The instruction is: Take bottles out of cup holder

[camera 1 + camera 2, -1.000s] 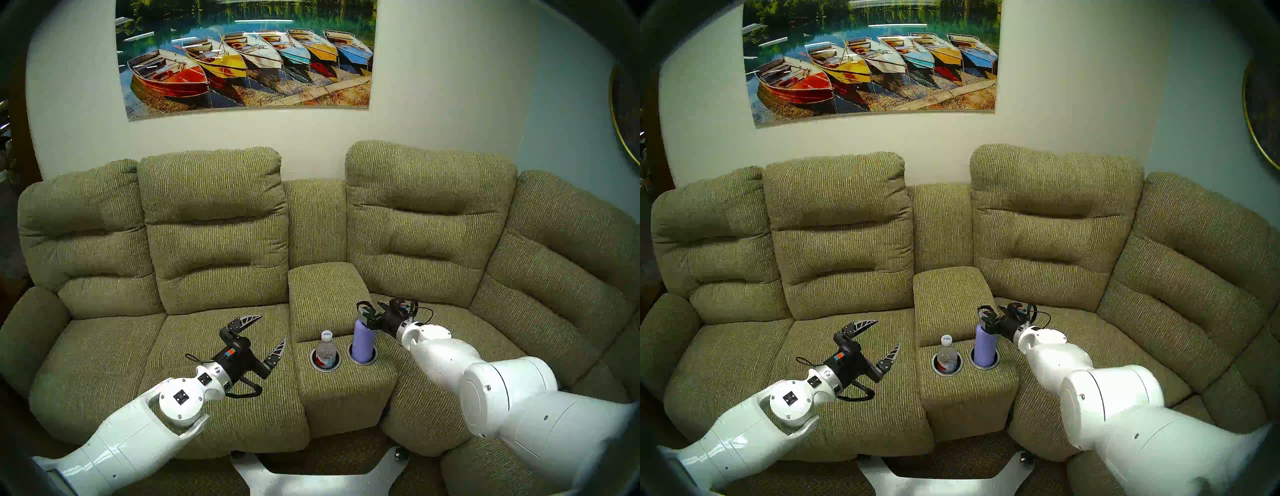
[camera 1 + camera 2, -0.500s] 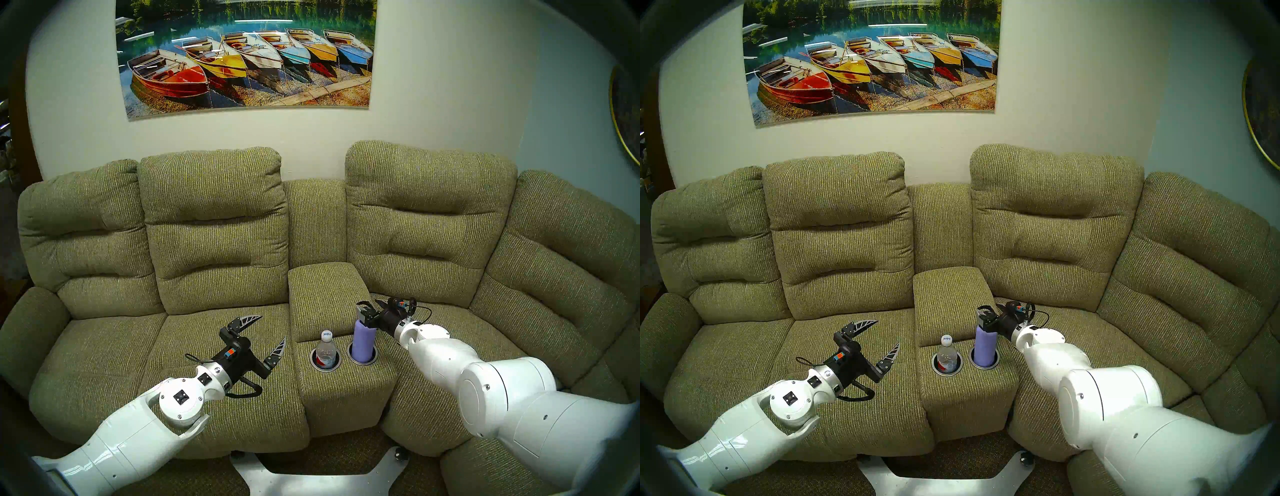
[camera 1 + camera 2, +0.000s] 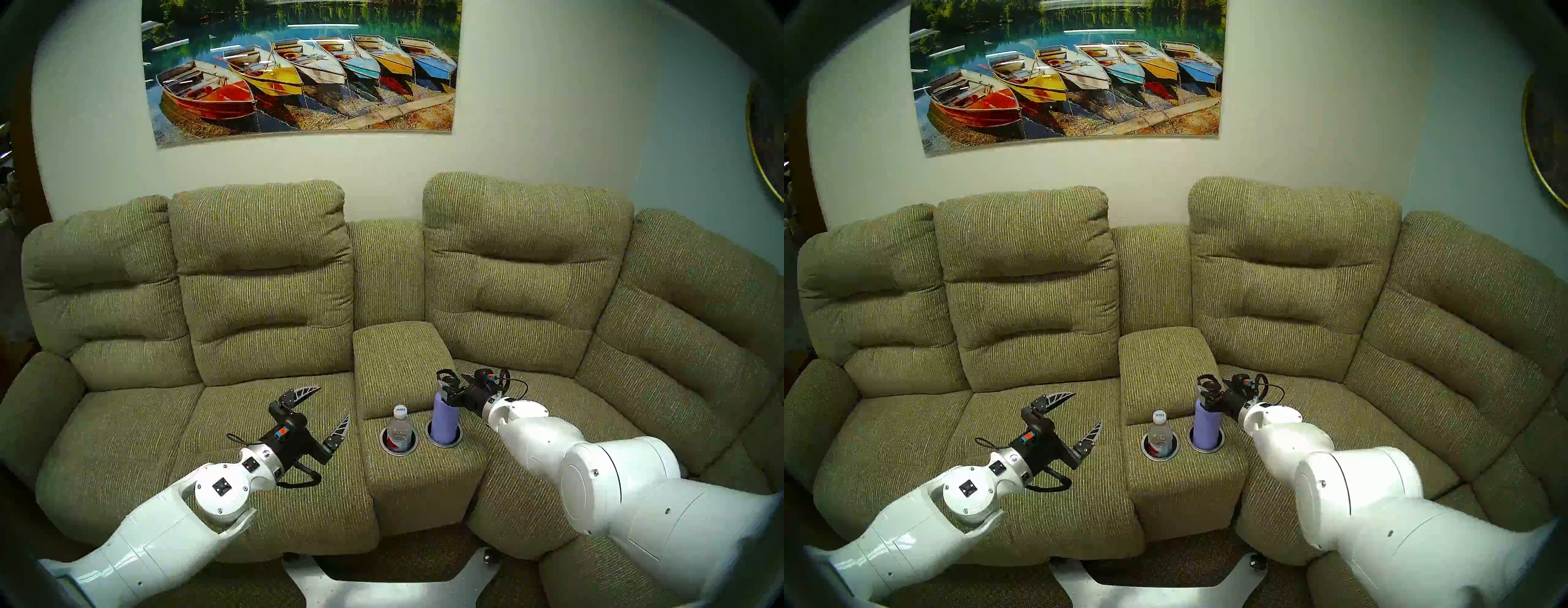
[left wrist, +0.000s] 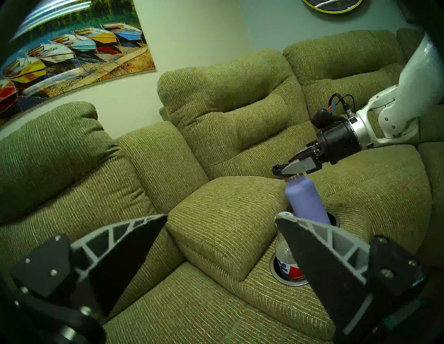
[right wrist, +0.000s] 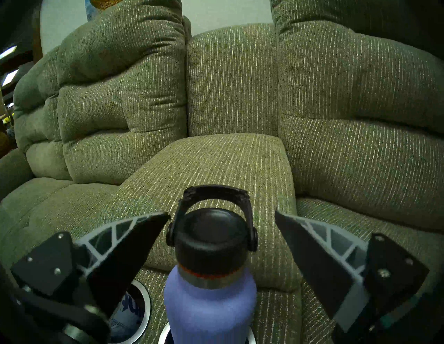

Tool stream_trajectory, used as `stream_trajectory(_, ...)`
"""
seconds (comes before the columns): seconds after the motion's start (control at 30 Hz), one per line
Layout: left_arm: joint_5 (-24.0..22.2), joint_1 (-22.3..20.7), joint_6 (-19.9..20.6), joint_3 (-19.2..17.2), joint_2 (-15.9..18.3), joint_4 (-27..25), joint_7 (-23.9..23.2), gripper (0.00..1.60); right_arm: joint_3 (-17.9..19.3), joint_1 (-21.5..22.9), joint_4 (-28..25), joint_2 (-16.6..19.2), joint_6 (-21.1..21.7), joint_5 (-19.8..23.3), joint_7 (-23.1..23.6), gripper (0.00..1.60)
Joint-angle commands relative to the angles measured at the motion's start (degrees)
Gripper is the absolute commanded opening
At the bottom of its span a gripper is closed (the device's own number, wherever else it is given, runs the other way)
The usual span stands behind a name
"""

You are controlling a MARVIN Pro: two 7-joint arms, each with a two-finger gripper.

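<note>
Lavender flask [image 3: 444, 418], black loop cap: upright in right well of cup holder [image 3: 443, 441], sofa console [image 3: 415, 471]. Clear water bottle [image 3: 399, 431]: left well. Right gripper [image 5: 222, 217]: jaws apart, flanking flask cap, not touching. Left gripper [image 3: 333, 405]: jaws apart, empty, over seat cushion.

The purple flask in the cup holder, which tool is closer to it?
Right. The right tool is open with its fingers either side of the purple flask at its black cap, not closed on it. The left tool is open over the seat cushion, beyond the water bottle.
</note>
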Motion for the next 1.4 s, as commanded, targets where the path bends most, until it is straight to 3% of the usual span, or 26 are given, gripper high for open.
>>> stream_trajectory(0.0,-0.03,-0.18,-0.27,-0.09,-0.05,-0.76,-0.01,1.60,-0.36,1.39,-0.55,-0.69,0.91,-0.44,-1.21,1.60)
stream_trajectory(0.83,-0.08,-0.27,-0.27,0.04,0.01,-0.70,0.06,1.60,-0.50,2.48,-0.64,-1.33,5.99,-1.37,-4.65,1.60)
stream_trajectory(0.87,-0.08,-0.28,-0.27,0.05,0.01,-0.70,0.07,1.60,-0.60,2.35,-0.73,-1.53,5.84,-1.53,-5.48,1.22)
stream_trajectory(0.9,-0.08,-0.28,-0.27,0.05,0.01,-0.70,0.07,1.60,-0.46,2.33,-0.72,-1.52,5.94,-1.37,-5.17,0.69)
stream_trajectory(0.93,-0.08,-0.28,-0.27,0.06,0.02,-0.70,0.07,1.60,-0.39,2.29,-0.74,-1.56,6.04,-1.34,-5.31,0.00)
stream_trajectory(1.2,-0.11,-0.30,-0.29,0.10,0.06,-0.71,0.11,1.60,-0.39,1.74,-1.15,-1.30,5.18,-1.37,-4.52,0.00)
stream_trajectory(1.37,-0.13,-0.30,-0.29,0.12,0.08,-0.73,0.13,1.60,0.20,1.30,-2.34,-0.95,1.66,-0.75,-2.64,0.00)
